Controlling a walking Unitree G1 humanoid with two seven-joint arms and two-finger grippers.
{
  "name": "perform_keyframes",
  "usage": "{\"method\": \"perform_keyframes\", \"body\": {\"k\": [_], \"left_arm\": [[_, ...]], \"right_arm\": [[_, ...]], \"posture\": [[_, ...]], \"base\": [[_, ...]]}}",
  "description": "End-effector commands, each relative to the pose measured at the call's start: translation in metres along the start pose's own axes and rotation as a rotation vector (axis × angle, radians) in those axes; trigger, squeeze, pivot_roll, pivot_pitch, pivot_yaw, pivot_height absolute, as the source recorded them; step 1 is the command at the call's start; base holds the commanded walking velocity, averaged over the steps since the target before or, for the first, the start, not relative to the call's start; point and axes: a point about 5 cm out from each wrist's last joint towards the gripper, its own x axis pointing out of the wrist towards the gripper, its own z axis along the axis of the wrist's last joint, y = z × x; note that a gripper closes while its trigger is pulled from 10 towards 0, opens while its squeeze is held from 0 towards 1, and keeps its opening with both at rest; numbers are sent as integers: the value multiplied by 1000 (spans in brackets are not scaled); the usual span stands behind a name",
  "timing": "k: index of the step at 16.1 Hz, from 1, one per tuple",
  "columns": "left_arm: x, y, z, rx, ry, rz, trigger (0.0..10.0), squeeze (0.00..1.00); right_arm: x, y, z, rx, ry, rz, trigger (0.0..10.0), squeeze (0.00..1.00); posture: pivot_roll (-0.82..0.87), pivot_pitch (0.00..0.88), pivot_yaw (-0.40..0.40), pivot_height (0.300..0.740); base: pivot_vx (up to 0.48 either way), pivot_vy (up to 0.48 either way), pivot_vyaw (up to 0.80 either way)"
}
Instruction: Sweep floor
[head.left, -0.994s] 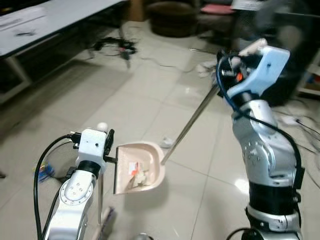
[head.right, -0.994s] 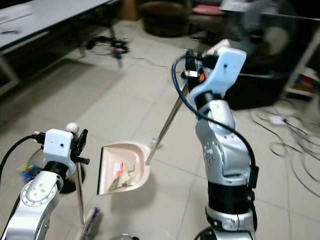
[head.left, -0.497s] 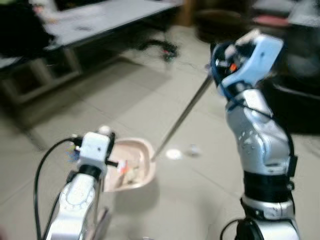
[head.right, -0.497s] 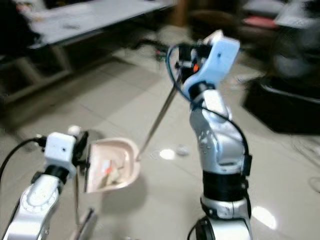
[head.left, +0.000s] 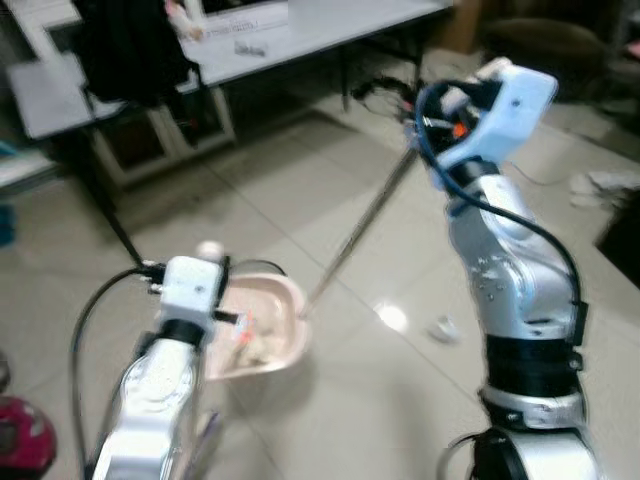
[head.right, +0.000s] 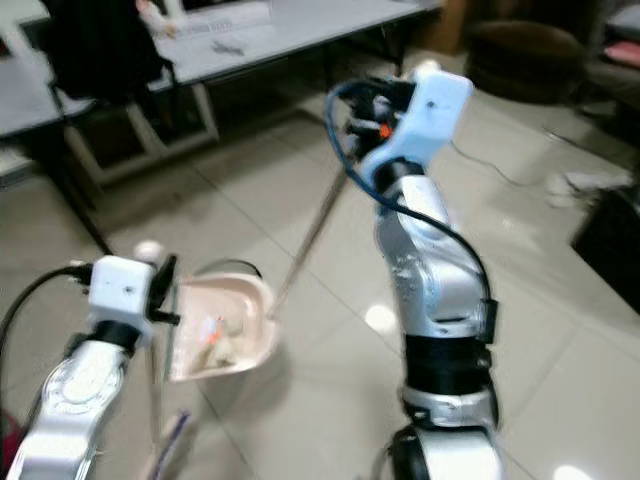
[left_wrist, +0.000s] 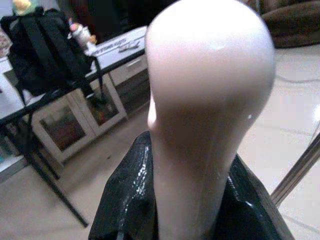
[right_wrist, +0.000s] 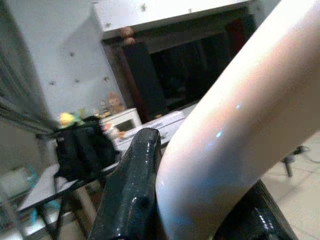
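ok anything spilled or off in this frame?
Nothing spilled. The dustpan, held by the right gripper on its long handle, still keeps its scraps inside. One scrap lies unswept on the tiles beside the right arm. Left gripper grips the broom handle.

My head camera swings left: a long white bench (head.left: 300, 35) with a black backpack (head.left: 125, 45) comes into view, and a red object (head.left: 25, 445) appears at my lower left.

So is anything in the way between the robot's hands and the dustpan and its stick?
Nothing visible is. The left gripper is already shut on the pale handle, beside the pink dustpan holding scraps. The right gripper is shut on the handle end of the long metal pole.
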Motion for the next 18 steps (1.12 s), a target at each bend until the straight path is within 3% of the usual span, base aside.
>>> {"method": "perform_keyframes", "body": {"k": [1, 4, 10, 16, 18], "left_arm": [[2, 5, 4, 20, -24, 13, 10000, 0], [1, 6, 3, 21, -21, 14, 10000, 0], [2, 6, 3, 26, -28, 12, 10000, 0], [2, 5, 3, 20, -38, 11, 10000, 0], [2, 4, 3, 18, -39, 7, 10000, 0]], "right_arm": [[2, 5, 10, 3, -59, 18, 10000, 0], [2, 6, 10, -20, -57, 31, 10000, 0], [0, 4, 5, -15, -45, 9, 10000, 0], [-4, -8, 12, -18, -88, -65, 10000, 0], [-6, -14, 15, -22, -85, -76, 10000, 0]], "posture": [[-57, 0, 62, 740], [-56, 0, 67, 740], [-51, 0, 59, 740], [-55, 0, 56, 740], [-62, 0, 62, 740]], "base": [[371, 0, 0], [370, 0, 165], [368, 0, 800], [369, 0, 0], [369, 0, -744]]}}
